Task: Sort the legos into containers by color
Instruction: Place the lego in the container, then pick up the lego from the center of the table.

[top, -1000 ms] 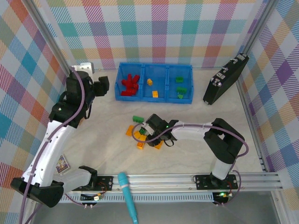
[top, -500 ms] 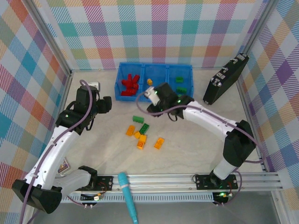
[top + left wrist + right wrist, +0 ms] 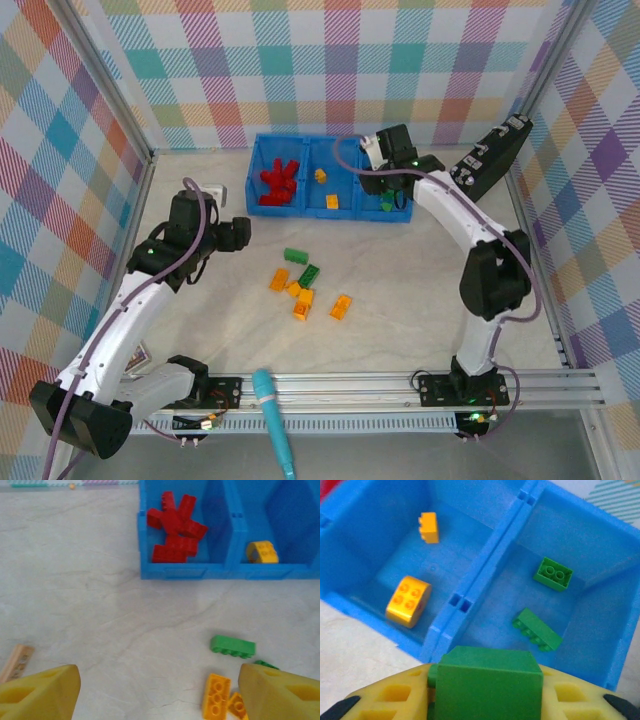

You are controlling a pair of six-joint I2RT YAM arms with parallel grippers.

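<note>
Partly cut off, a green brick [image 3: 487, 677] sits clamped in the right pincer [image 3: 485, 702].

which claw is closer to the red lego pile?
Left. The left claw hovers near-left of the red legos; the right claw is over the far-right compartment, holding a green brick.

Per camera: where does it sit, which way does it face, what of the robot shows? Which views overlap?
Top external: above and behind the robot, looking down at the table; left end effector and right end effector both show.
Left wrist: high over the table, facing the bright blue three-compartment plastic bin; its yellow fingers fill the bottom corners.
Right wrist: above the bin's middle and right compartments; the right end effector clamps a green studded brick.
Shared: both wrist views see the rounded yellow brick in the middle compartment.
</note>
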